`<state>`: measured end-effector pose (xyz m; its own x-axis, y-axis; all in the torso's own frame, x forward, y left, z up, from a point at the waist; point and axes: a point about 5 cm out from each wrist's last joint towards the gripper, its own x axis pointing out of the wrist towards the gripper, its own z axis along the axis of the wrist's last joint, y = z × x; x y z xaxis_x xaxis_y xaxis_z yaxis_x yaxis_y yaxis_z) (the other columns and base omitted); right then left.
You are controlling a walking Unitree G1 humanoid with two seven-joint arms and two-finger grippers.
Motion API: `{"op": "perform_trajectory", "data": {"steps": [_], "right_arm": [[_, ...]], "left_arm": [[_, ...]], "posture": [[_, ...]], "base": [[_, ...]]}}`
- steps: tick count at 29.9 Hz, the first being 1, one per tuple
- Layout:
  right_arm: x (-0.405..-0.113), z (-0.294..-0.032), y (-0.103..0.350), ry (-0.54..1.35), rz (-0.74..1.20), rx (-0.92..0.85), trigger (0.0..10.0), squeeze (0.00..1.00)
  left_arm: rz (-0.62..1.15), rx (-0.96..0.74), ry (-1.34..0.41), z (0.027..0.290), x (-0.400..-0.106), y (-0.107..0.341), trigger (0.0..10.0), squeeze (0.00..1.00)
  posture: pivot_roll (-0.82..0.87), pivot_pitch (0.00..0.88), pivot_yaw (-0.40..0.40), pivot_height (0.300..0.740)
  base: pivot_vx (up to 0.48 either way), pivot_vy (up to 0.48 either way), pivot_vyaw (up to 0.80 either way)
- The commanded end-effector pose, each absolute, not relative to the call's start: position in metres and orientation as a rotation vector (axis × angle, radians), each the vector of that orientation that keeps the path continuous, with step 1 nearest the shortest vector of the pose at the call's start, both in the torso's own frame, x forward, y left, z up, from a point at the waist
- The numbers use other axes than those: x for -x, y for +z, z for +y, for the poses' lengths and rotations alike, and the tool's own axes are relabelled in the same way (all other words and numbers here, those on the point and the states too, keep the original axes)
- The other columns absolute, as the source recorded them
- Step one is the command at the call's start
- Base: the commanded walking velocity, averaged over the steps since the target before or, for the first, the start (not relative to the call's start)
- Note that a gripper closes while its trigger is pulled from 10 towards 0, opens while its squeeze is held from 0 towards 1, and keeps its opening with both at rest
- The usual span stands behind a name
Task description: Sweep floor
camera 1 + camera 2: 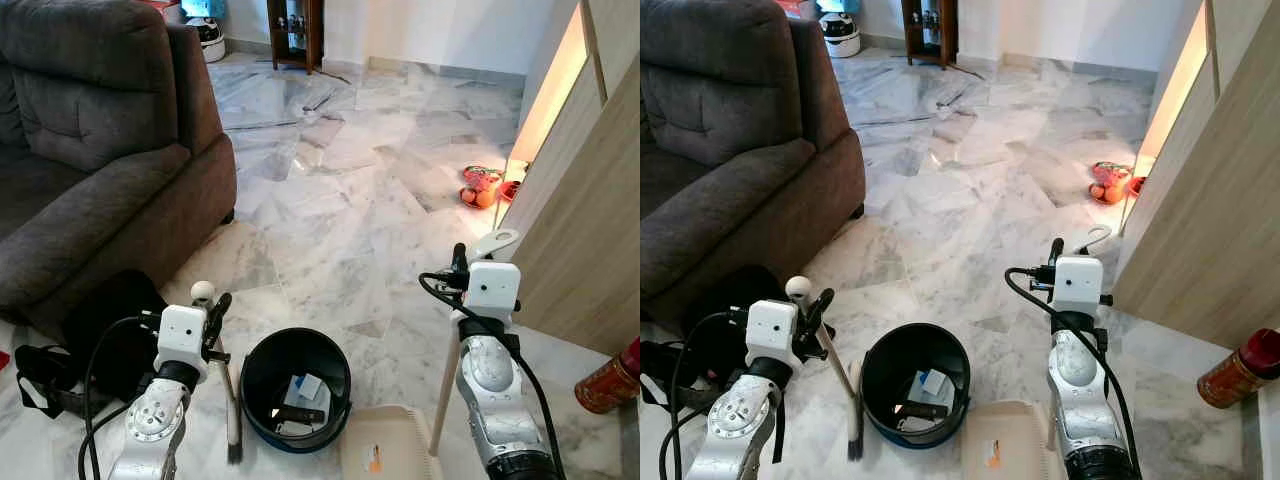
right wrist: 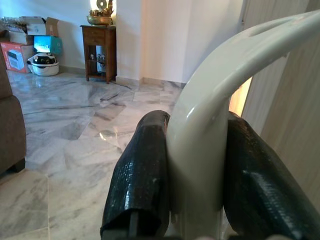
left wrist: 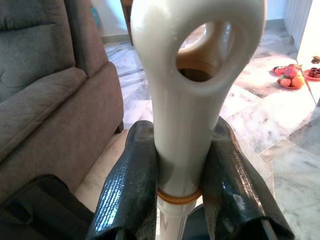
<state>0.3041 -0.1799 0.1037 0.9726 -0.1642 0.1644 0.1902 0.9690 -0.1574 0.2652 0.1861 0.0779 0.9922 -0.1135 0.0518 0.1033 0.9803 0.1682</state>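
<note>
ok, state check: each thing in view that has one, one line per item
left end effector: shut on broom handle
right end effector: shut on dustpan handle
broom: upright, bristles down by the bin
dustpan: tray flat on the floor
bin: upright, open, some rubbish inside
red can: standing upright on the floor

No text, label, brand, number or sign can be read here. The red canister (image 1: 608,381) near the wooden panel, the cartons (image 2: 17,47) by the far wall and the small items in the black bucket (image 1: 262,372) are too small or blurred.
</note>
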Motion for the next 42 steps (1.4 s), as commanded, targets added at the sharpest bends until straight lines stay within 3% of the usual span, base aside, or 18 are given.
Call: {"op": "perform_trajectory", "data": {"steps": [1, 42], "right_arm": [[-0.3082, -0.1822, 0.1135, -0.185, -0.2, 0.161, 10.0, 0.0], [-0.3108, -0.1797, 0.1067, -0.14, -0.212, 0.15, 10.0, 0.0]], "left_arm": [[-0.097, -0.166, -0.116, 0.1861, -0.2646, 0.0858, 10.0, 0.0], [-0.084, -0.144, -0.103, 0.1836, -0.2623, 0.0826, 10.0, 0.0]], "posture": [[0.12, 0.044, 0.053, 0.74], [0.09, 0.082, 0.045, 0.74]], "base": [[0.0, 0.0, 0.0], [0.0, 0.0, 0.0]]}}
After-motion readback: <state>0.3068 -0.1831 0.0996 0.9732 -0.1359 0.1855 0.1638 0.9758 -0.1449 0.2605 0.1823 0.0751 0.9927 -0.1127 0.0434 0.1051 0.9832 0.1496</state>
